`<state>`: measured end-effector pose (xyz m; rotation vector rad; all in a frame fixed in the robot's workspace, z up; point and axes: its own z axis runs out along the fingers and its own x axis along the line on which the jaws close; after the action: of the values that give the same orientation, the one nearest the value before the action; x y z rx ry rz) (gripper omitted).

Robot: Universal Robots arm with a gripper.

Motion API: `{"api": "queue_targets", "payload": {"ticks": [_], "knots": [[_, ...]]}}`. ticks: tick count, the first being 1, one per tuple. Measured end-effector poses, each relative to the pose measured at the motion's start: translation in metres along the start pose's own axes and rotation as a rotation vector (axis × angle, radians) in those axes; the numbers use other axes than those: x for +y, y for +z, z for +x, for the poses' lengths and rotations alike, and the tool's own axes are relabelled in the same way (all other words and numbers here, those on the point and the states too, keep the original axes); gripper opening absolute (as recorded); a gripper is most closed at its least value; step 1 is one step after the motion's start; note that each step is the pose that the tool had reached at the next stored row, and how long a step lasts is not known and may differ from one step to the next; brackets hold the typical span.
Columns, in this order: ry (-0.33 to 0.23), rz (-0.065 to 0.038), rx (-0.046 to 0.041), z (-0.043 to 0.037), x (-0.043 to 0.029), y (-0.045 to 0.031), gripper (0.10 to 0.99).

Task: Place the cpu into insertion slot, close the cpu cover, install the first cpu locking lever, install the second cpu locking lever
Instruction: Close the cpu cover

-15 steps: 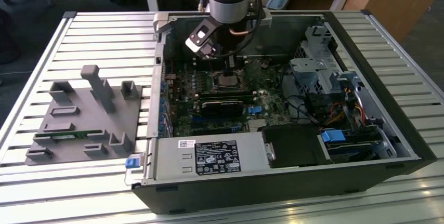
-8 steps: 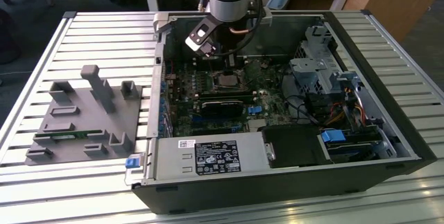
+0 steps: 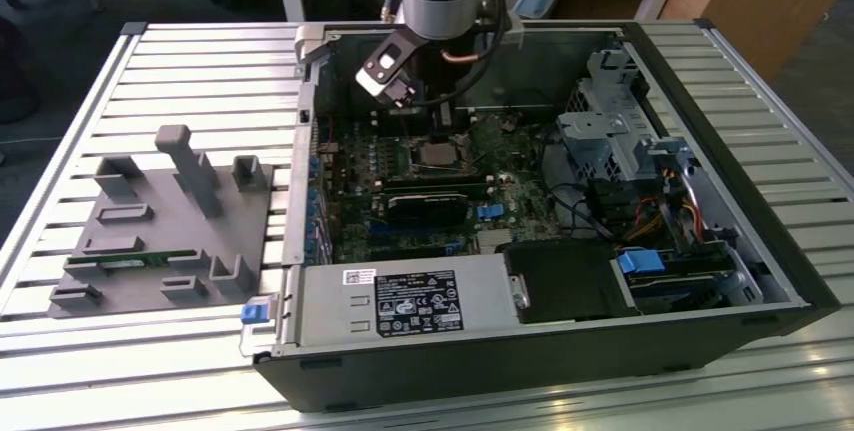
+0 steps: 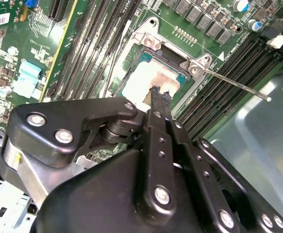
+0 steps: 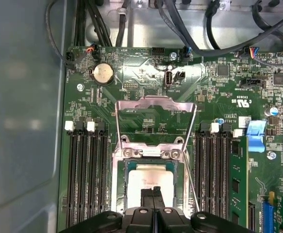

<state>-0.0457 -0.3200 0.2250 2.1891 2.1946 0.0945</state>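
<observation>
The cpu lies flat in the insertion slot on the green motherboard, its pale metallic top showing in both wrist views. My gripper hangs just over the chip, fingers shut together with nothing between them. The cpu cover, a thin metal frame, stands open, swung back from its hinge beyond the slot. A thin locking lever sticks out sideways from the socket corner, unlatched. In the exterior view the gripper reaches down inside the open computer case over the socket.
Black memory slots flank the socket on both sides. A grey power supply fills the case's near corner, and a drive cage with cables sits on the exterior view's right. A grey parts fixture lies on the slatted table outside.
</observation>
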Motion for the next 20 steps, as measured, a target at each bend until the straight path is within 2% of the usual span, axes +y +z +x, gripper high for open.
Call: {"api": "queue_targets", "payload": {"ticks": [6,20], "knots": [[0.000,0.000,-0.0001,0.0001,0.0003,-0.0039,0.106],[0.000,0.000,0.0001,0.0001,0.0005,-0.0072,0.106]]}}
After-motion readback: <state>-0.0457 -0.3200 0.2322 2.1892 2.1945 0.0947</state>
